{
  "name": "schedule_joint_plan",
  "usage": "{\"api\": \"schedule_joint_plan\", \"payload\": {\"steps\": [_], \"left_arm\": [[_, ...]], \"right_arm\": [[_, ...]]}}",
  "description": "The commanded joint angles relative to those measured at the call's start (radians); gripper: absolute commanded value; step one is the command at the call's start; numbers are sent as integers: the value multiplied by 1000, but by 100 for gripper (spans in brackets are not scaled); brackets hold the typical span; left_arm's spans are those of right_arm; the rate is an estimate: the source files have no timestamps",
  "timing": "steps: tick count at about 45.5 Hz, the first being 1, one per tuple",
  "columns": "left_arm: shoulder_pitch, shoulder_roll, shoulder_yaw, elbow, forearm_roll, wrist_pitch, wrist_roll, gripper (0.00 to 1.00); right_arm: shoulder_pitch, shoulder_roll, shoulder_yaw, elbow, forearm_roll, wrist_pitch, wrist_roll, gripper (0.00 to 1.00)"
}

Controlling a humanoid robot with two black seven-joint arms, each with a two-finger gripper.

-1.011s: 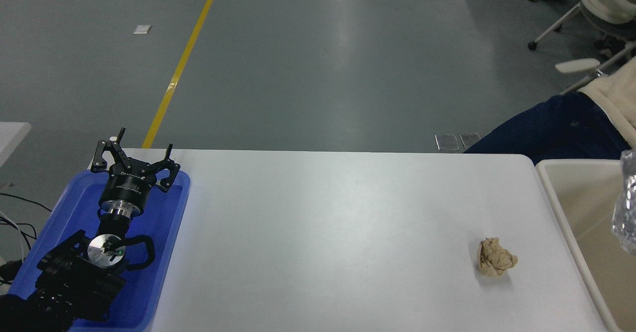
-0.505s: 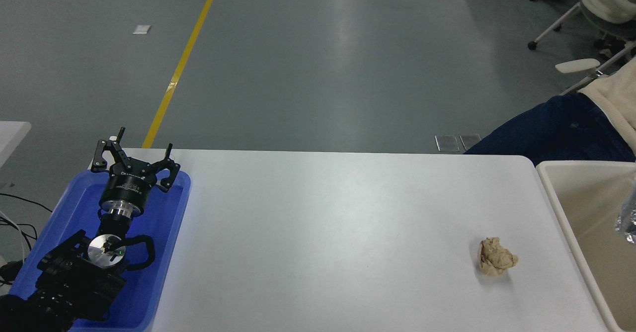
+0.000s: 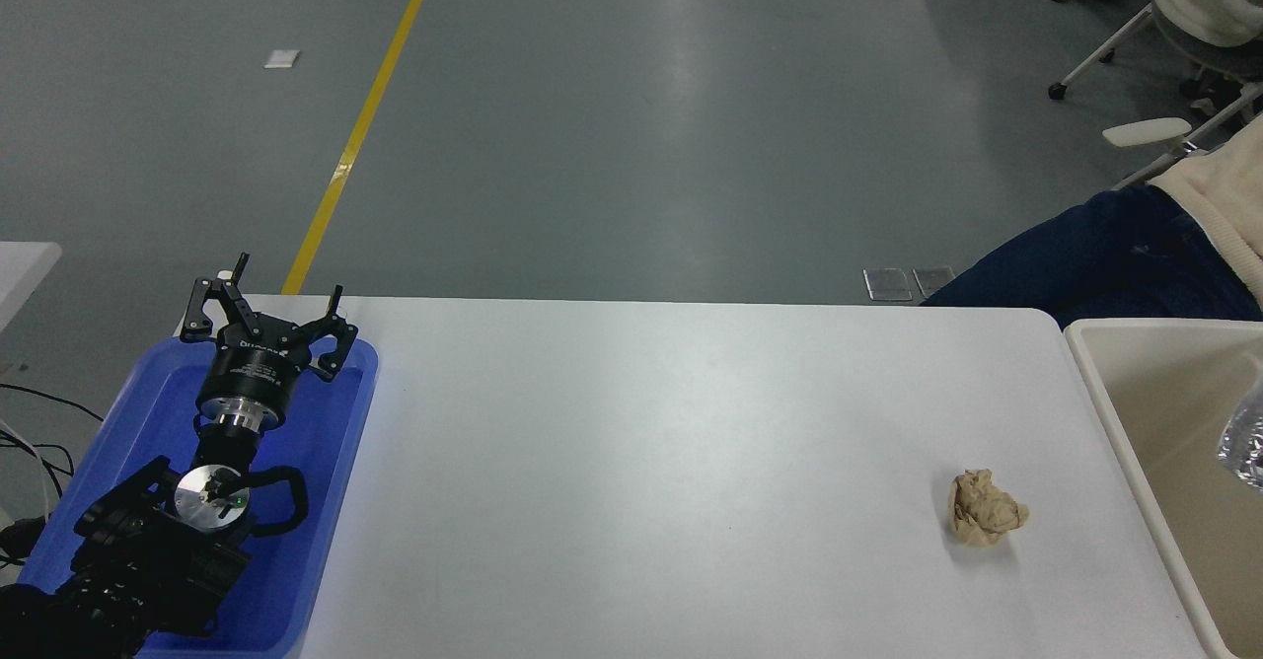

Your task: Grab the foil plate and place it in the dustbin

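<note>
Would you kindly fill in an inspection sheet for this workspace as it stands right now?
Surface: white table, mostly bare.
Job's things: foil plate, only a shiny sliver at the right edge, over the dustbin; what holds it is out of frame.
Clutter: crumpled paper ball near the dustbin; blue tray at the left.
Grippers: left gripper parked over the blue tray, jaws open and empty; right gripper not in view.
Cables: black cables off the table's left edge.
Surroundings: grey floor with a yellow line; seated person's leg; office chair.
</note>
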Motion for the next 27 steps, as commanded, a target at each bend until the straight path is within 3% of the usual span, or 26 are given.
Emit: {"api": "schedule_joint_plan", "payload": {"steps": [1,18,27], "left_arm": [[0,0,0,1,0,0,0,100],[0,0,0,-1,0,0,0,100],[-1,0,0,-1,0,0,0,100]], "right_arm": [[-33,13,20,-46,1,-106,1,88],[-27,16,25,5,1,-139,1,93],[150,-105,14,291,-18,-137,1,93]]}}
